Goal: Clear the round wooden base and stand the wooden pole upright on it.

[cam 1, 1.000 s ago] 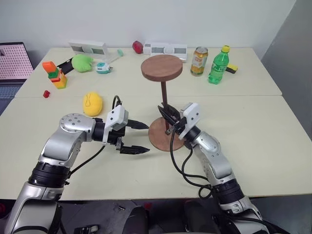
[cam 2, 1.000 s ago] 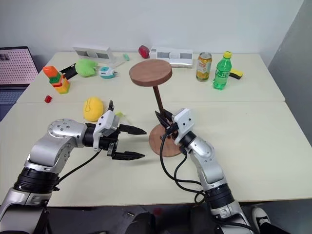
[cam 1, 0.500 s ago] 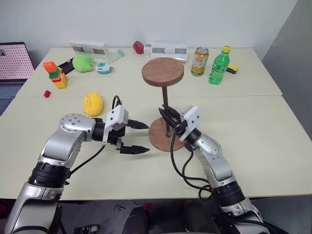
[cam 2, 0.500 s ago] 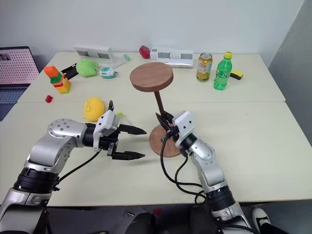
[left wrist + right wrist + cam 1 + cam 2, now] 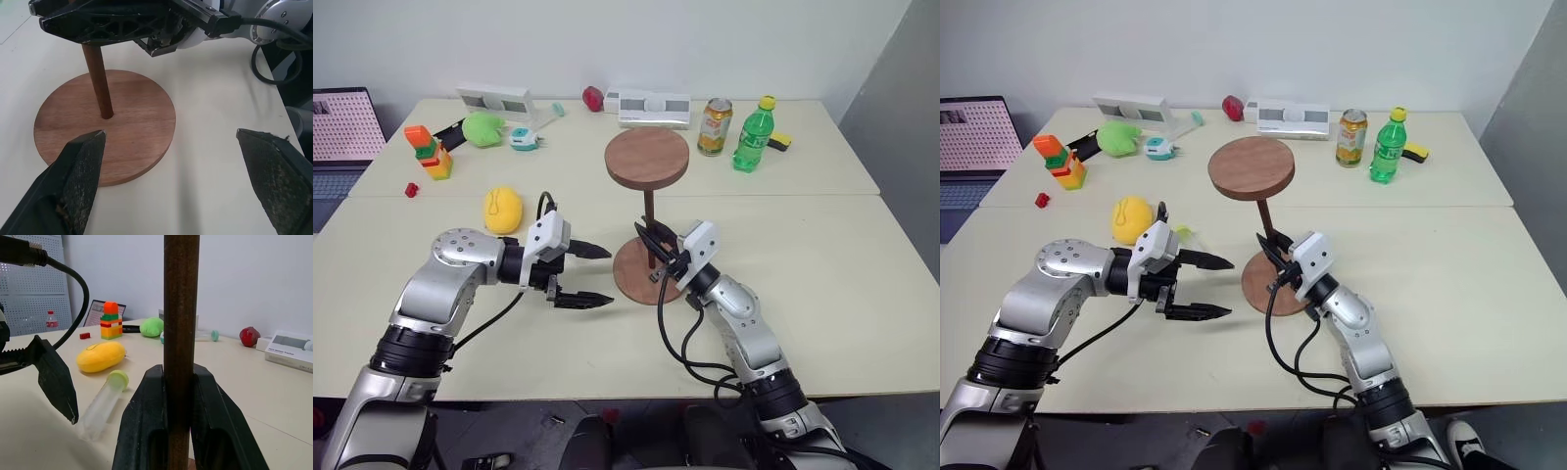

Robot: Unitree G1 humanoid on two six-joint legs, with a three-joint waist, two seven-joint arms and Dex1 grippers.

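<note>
The round wooden base (image 5: pixel 628 282) lies flat on the table in front of me. The wooden pole (image 5: pixel 648 211) stands upright on it, its lower end at the base's centre (image 5: pixel 105 115) and its fixed disc (image 5: pixel 647 158) on top. My right gripper (image 5: pixel 649 245) is shut on the pole's lower part, its black fingers (image 5: pixel 146 416) clamped on either side of the rod (image 5: pixel 181 308). My left gripper (image 5: pixel 610 276) hangs open just left of the base, nothing between its fingers (image 5: pixel 78 166).
A clear tube with a yellow-green cap (image 5: pixel 100 404) and a yellow toy (image 5: pixel 501 208) lie left of the base. At the back are a green bottle (image 5: pixel 752 131), a can (image 5: pixel 713 123), white boxes (image 5: pixel 653 105), a green plush (image 5: pixel 481 127) and a block stack (image 5: pixel 429 152).
The pole has sunk a little and straightened in my right gripper, its top disc lower than before. The left gripper has stayed still and open.
</note>
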